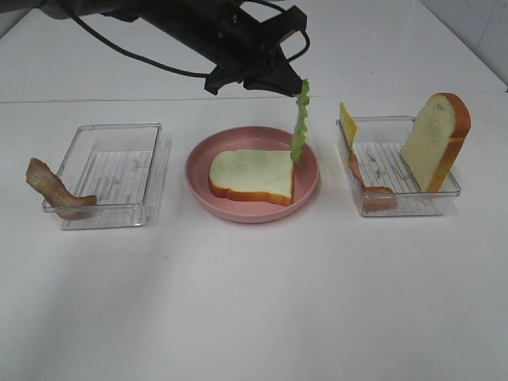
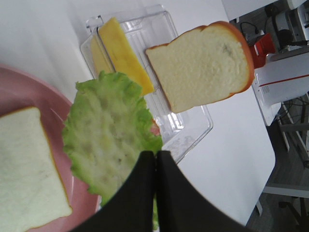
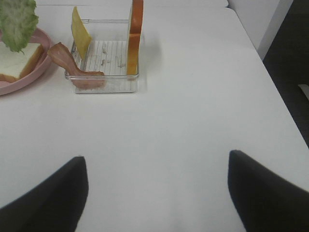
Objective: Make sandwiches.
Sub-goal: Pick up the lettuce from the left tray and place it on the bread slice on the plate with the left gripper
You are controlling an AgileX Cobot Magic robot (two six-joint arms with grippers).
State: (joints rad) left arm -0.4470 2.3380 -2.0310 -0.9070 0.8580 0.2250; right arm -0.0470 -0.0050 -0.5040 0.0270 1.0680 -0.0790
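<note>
**Sandwich at its first layer.** In the high view, the left gripper (image 1: pixel 292 86) reached in from the upper left of the frame to top centre. It held a ruffled lettuce leaf (image 1: pixel 301 119) hanging edge-down over the right side of the pink plate (image 1: pixel 198 171) at centre frame. Its wrist camera showed the fingers (image 2: pixel 137 203) pinched narrow on the leaf's edge, with almost no gap between them. A single bread slice (image 1: pixel 252 175) lay flat and bare on the plate. The leaf's lower tip hung close by the slice's right edge, though whether the two touched could not be told.

The other fillings sat in the clear tray (image 1: pixel 401 205) at the right of the frame. A yellow cheese square (image 1: pixel 347 125) leaned at its upper left corner, and a bacon strip (image 1: pixel 373 194) was draped along its left wall. A second bread slice (image 1: pixel 435 143) stood upright against its right wall. Another bacon strip (image 1: pixel 48 182) hung over the left wall of the second clear tray (image 1: pixel 107 171), at the left of the frame.

The right gripper (image 3: pixel 157 157), out of the high view, hovered over the white table (image 3: pixel 193 96) with its fingers spread wide, holding nothing.

By the look of things, only the base slice was in place. The lettuce had yet to be laid on it, and the bacon, cheese and top slice were all untouched. With two slices in sight, one sandwich seemed the most the spread allowed.
</note>
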